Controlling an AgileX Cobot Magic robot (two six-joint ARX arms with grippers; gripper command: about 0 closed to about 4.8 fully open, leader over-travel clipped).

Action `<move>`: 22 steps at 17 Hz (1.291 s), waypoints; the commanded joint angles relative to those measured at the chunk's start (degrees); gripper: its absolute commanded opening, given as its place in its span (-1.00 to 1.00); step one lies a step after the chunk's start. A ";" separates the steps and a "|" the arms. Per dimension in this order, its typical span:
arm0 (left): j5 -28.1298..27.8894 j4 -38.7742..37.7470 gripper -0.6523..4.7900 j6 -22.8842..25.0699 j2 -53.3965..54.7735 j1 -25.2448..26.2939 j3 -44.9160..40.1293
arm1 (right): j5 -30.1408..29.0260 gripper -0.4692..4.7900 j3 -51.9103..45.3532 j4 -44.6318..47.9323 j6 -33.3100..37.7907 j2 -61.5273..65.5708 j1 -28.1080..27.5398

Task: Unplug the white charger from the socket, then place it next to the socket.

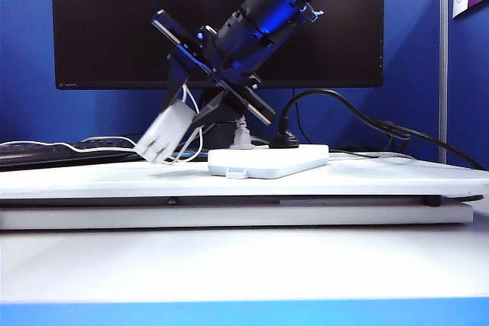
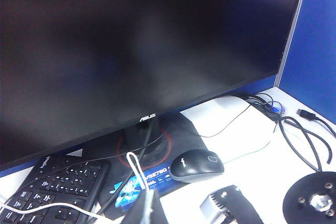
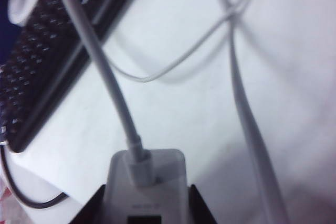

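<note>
White desk (image 1: 382, 177) | socket (image 1: 269, 160): 2 plugs in | right hand (image 1: 182, 124) grips white charger (image 1: 164, 137) | left hand partly seen

The right gripper (image 1: 183, 124) holds the white charger (image 1: 163, 137) tilted, clear of the table (image 1: 367, 177), just left of the socket (image 1: 269, 160). A black plug (image 1: 284, 140) and apparently a small white plug (image 1: 241, 137) stand in the socket.

The right pincer (image 3: 147, 208) is cut off by the right wrist view's edge, which also crops the charger (image 3: 146, 184) between its fingers. In the exterior view the charger (image 1: 163, 137) is blurred. The left pincer appears at the bottom edge of the left wrist view.
</note>
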 commanded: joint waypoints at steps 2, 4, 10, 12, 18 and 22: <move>0.02 0.52 -0.78 0.20 -0.52 -0.02 0.31 | 0.90 0.02 0.20 0.46 0.79 -0.44 -0.04; 0.02 0.50 -0.78 0.20 -0.63 -0.02 0.31 | 0.92 0.02 0.20 0.72 2.58 -0.46 -0.04; 0.20 0.52 -0.78 0.20 -1.66 -0.02 0.31 | 5.14 0.27 0.22 0.96 -0.24 -5.51 -0.04; 0.44 0.52 -0.78 0.17 -1.92 -0.02 0.31 | 6.62 0.27 0.22 1.70 -3.72 -7.67 -0.02; 0.46 0.61 -0.78 0.20 -2.62 -0.02 0.31 | 6.91 -0.87 0.22 -5.05 -11.80 -14.43 0.09; 0.48 1.60 -0.78 0.17 -2.71 -0.02 0.35 | 6.91 -0.83 0.15 -16.46 -25.86 -14.10 1.20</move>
